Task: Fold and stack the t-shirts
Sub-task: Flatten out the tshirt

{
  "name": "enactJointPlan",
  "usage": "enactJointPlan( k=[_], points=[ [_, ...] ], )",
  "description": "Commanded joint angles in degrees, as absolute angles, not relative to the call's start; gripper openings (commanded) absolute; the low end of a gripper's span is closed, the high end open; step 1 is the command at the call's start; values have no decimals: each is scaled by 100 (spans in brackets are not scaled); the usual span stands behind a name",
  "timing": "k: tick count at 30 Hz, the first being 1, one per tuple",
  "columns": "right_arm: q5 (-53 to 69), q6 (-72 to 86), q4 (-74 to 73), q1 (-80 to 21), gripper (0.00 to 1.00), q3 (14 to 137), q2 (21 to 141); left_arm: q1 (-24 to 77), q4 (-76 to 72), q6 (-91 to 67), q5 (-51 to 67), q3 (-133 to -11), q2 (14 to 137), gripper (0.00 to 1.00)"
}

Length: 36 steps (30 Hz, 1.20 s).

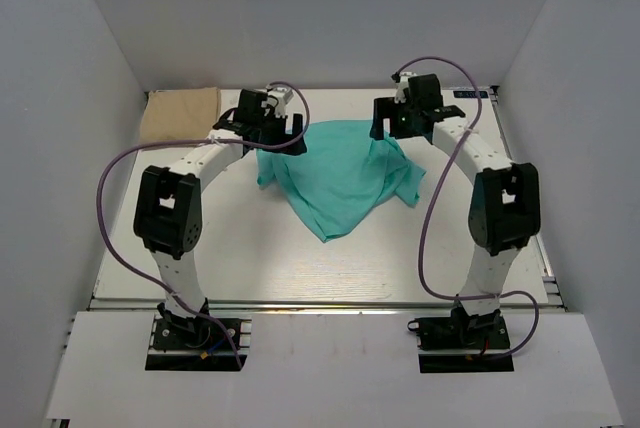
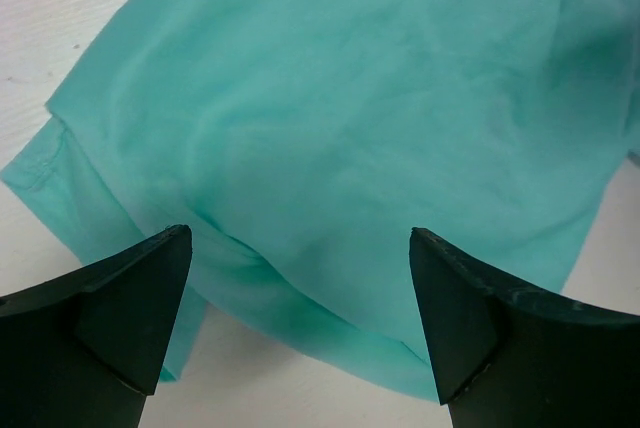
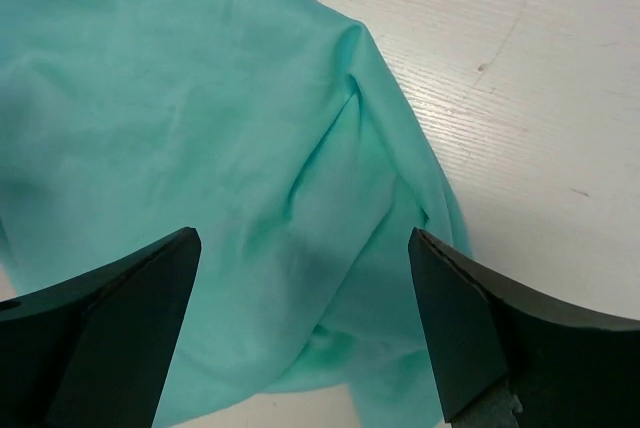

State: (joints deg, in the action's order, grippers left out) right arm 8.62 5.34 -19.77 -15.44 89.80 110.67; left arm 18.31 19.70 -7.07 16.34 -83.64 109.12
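**foldbot_newb:** Stuck on the fold step. Got the teal t-shirt (image 1: 340,178) bunched in a heap on the far half of the counter (image 1: 250,268), with a pointed tail trailing toward the near side. Got the tan t-shirt (image 1: 180,115) lying flat in the far left corner, well apart from the teal. Holding the left fingers (image 2: 100,328) wide apart over the heap's left edge and the right fingers (image 3: 110,338) just as wide over its right edge, nothing clamped in either. Tips?

**yam_wrangler:** Looks like flattening first, no fold yet. Skip the fat wrinkled middle and aim for a hemmed edge (image 2: 50,163), like in the left wrist view. Drop low enough to catch one layer only, close both sides together, then lift and pull outward evenly to avoid twisting. Can't judge tip-to-cloth contact from these views, so go down slow. Expect floppy, slippy fabric.

**foldbot_newb:** Any bin for finished ones?

**yam_wrangler:** Nope, no bin, basket or tray in any view. Probably stacking straight on the counter, likely onto the tan one.
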Motion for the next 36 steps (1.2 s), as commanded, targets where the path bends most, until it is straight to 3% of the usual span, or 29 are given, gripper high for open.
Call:
enactJointPlan(
  k=[1,13,23,29,32,34,36],
  points=[
    [563,738,-1802,-1494,90,8614,10521,2038,2101,-449,2118,-8210,10460,100],
    [-641,1837,-1380,-1134,90,6401,8816,3865,2618,-387,1600,-6988,9887,100],
    [-739,2048,-1432,-923,90,5862,8411,4640,3138,-448,669,-7004,10326,98],
    [-642,2057,-1441,-879,90,5792,8437,4764,3287,-448,317,-7312,10652,80],
    [-650,2057,-1485,-870,90,5783,8455,4764,3287,-396,176,-7313,10705,62],
    [-633,2065,-1503,-853,90,5757,8446,4816,3287,-448,71,-7374,10705,41],
    [-607,2057,-1494,-861,90,5739,8429,4816,3287,-500,9,-7426,10705,28]
  ],
)
